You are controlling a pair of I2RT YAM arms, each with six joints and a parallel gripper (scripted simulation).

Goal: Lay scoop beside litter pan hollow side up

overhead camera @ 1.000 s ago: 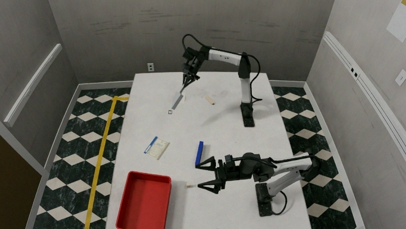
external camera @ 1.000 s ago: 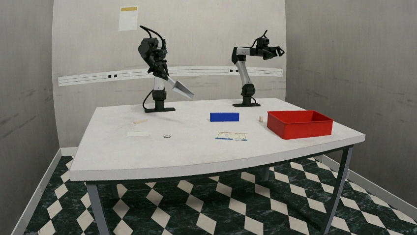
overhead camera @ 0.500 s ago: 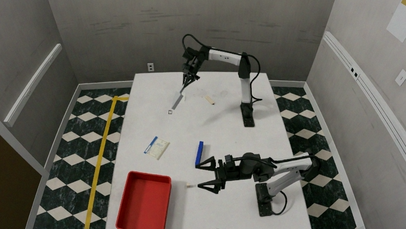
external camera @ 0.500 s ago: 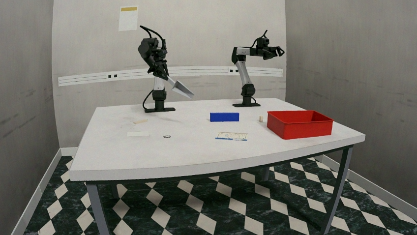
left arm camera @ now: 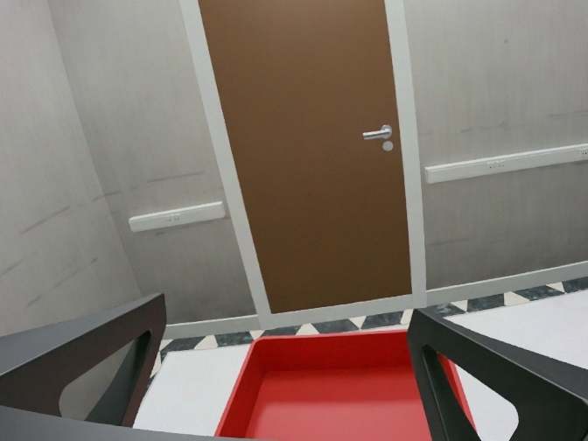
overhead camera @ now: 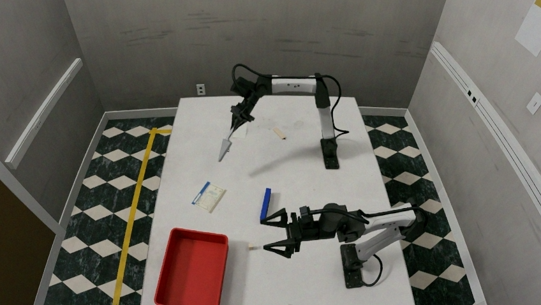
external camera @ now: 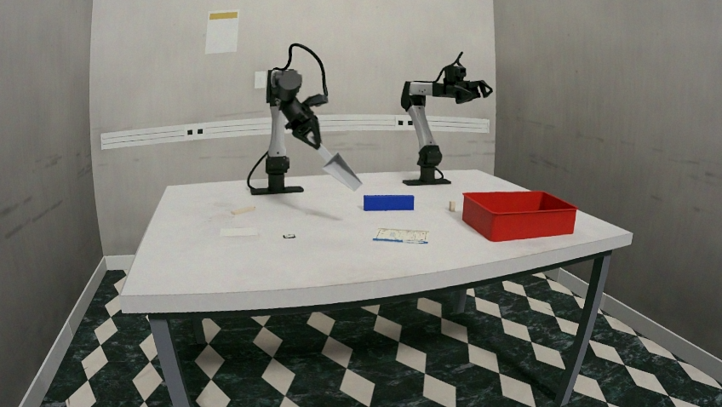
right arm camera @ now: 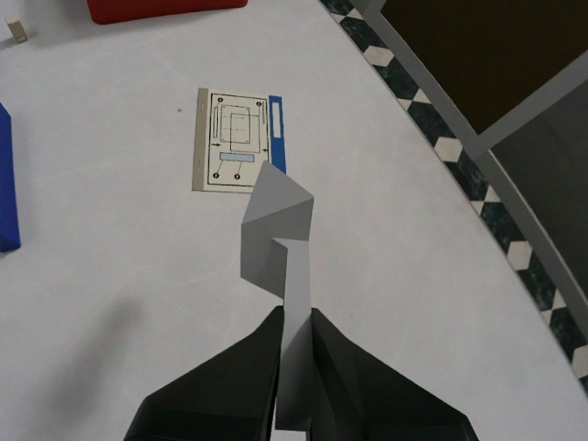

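White table — red pan, blue block on top; booklet flat — between pan and memory card.

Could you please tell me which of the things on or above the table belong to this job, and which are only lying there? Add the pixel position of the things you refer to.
For the job:
- grey scoop [overhead camera: 224,147] [external camera: 342,171] [right arm camera: 275,208]
- red litter pan [overhead camera: 225,260] [external camera: 530,226] [left arm camera: 332,351] [right arm camera: 165,10]
- table [overhead camera: 303,182] [external camera: 313,267]

Just lying about:
- blue block [overhead camera: 265,203] [external camera: 388,203] [right arm camera: 5,185]
- printed booklet [overhead camera: 210,196] [external camera: 402,235] [right arm camera: 234,137]
- small upright beige piece [overhead camera: 251,246] [external camera: 451,206] [right arm camera: 17,28]
- flat beige strip [overhead camera: 279,133] [external camera: 243,210]
- small memory card [external camera: 289,236]
- white paper [overhead camera: 239,131] [external camera: 238,232]
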